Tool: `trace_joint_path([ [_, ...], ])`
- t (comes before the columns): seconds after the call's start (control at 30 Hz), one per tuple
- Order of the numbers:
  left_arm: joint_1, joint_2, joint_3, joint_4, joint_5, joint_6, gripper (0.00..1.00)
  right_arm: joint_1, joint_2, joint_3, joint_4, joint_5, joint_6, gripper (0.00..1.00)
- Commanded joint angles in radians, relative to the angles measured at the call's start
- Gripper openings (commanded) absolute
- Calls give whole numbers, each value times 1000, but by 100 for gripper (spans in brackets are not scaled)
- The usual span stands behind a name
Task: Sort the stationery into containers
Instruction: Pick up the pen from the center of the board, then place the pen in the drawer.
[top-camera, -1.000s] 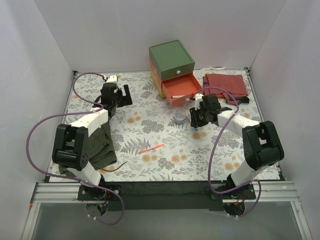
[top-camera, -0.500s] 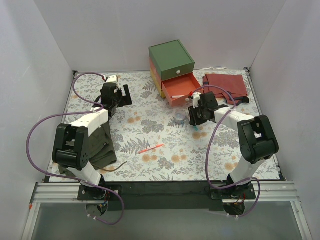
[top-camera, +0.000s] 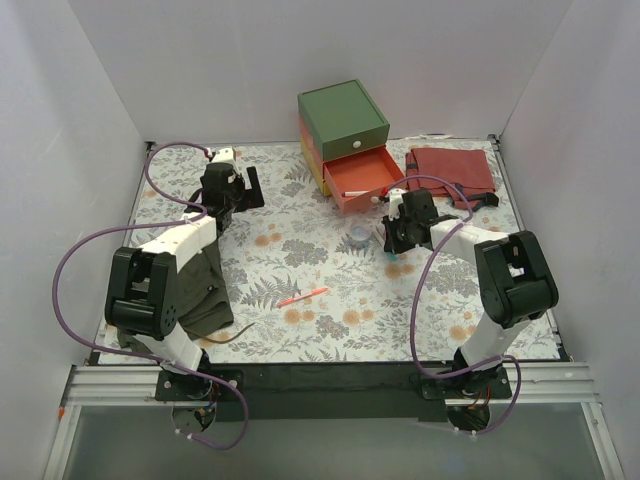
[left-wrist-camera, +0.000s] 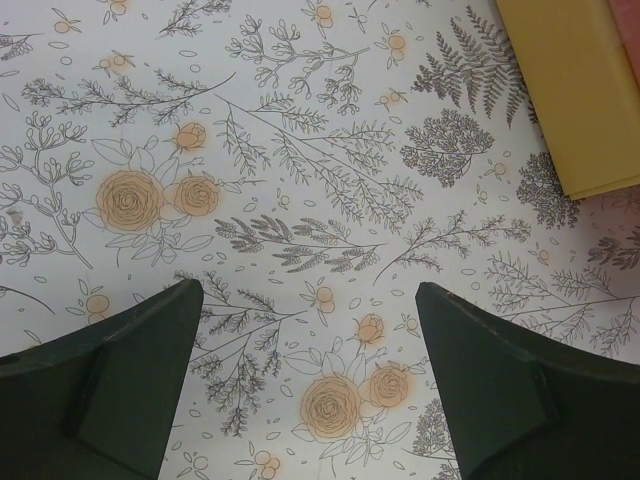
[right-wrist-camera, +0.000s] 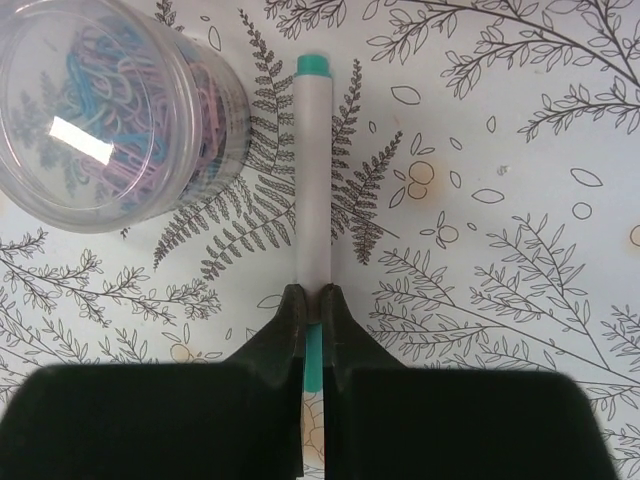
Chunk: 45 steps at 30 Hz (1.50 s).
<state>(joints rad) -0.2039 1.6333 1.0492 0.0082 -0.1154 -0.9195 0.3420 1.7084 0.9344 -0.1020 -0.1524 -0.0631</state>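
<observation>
My right gripper (right-wrist-camera: 312, 300) is shut on a white marker with teal ends (right-wrist-camera: 313, 180), near its rear end. The marker points away from me, low over the floral mat. In the top view this gripper (top-camera: 398, 238) is just in front of the open salmon-red drawer (top-camera: 362, 178) of the green-topped box (top-camera: 343, 118). An orange-red pen (top-camera: 303, 296) lies loose mid-mat. My left gripper (left-wrist-camera: 310, 300) is open and empty over bare mat, at the far left in the top view (top-camera: 232, 190). The box's yellow layer (left-wrist-camera: 570, 80) shows at the upper right.
A clear round jar of coloured paper clips (right-wrist-camera: 110, 110) stands just left of the marker, also seen from above (top-camera: 357, 236). A folded red cloth (top-camera: 452, 170) lies right of the box. An olive cloth (top-camera: 205, 285) lies under the left arm.
The right arm's elbow has swung left and its gripper has come down and closed on the marker. The left arm has not moved.
</observation>
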Motion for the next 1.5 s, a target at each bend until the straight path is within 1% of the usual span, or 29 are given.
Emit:
trace_joint_path([
  [0.0, 8, -21, 23, 6, -9, 10, 89, -6, -67, -37, -40, -19, -46, 1],
  [0.07, 8, -23, 28, 12, -13, 25, 89, -9, -125, -39, -100, -22, -92, 1],
  [0.1, 8, -26, 26, 27, -16, 33, 89, -11, -195, -36, -170, -19, -113, 1],
  [0.13, 8, -24, 26, 35, -18, 37, 90, -12, -229, -29, -221, -18, -169, 1],
  [0.17, 8, -24, 25, 44, -20, 45, 90, -11, -259, -14, -266, -12, -193, 1],
  [0.2, 8, -21, 26, 58, -18, 45, 90, -15, -321, -11, -336, -7, -210, 1],
  [0.3, 8, -3, 37, 76, -6, 28, 90, -23, -439, -29, -367, -16, -282, 1],
  [0.43, 8, 25, 60, 84, 25, -5, 89, -21, -512, -49, -364, -27, -394, 1],
  [0.47, 8, 30, 66, 84, 31, -10, 89, -20, -518, -46, -355, -24, -474, 1],
  [0.53, 8, 37, 77, 84, 40, -12, 89, -21, -527, -33, -325, -3, -573, 1],
  [0.57, 8, 39, 80, 84, 40, -12, 89, -20, -526, -25, -297, 2, -621, 1],
  [0.6, 8, 40, 83, 84, 40, -10, 89, -21, -517, -17, -285, 2, -732, 1],
  [0.67, 8, 43, 87, 84, 43, -7, 89, -20, -504, 13, -248, 10, -822, 1],
  [0.7, 8, 43, 89, 84, 43, -7, 89, -20, -489, 24, -236, 7, -907, 1],
  [0.87, 8, 30, 74, 82, 37, -4, 89, -21, -425, 125, -179, -70, -1096, 1],
  [0.9, 8, 23, 71, 82, 37, -5, 89, -21, -414, 141, -177, -120, -1136, 1],
  [0.97, 8, 19, 58, 81, 42, -2, 89, -31, -377, 191, -179, -174, -1194, 1],
  [1.0, 8, 17, 55, 79, 45, -2, 89, -29, -365, 207, -177, -206, -1240, 1],
  [1.07, 8, 7, 48, 79, 43, -2, 89, -29, -317, 256, -177, -223, -1352, 1],
  [1.13, 8, 2, 44, 79, 42, -2, 89, -29, -282, 291, -173, -230, -1421, 1],
  [1.17, 8, 0, 43, 79, 39, -2, 89, -32, -245, 335, -170, -230, -1435, 1],
  [1.27, 8, -1, 40, 81, 36, -1, 89, -35, -176, 386, -153, -227, -1495, 1],
  [1.47, 8, -6, 34, 81, 29, 4, 89, -35, -57, 501, -140, -236, -1569, 1],
])
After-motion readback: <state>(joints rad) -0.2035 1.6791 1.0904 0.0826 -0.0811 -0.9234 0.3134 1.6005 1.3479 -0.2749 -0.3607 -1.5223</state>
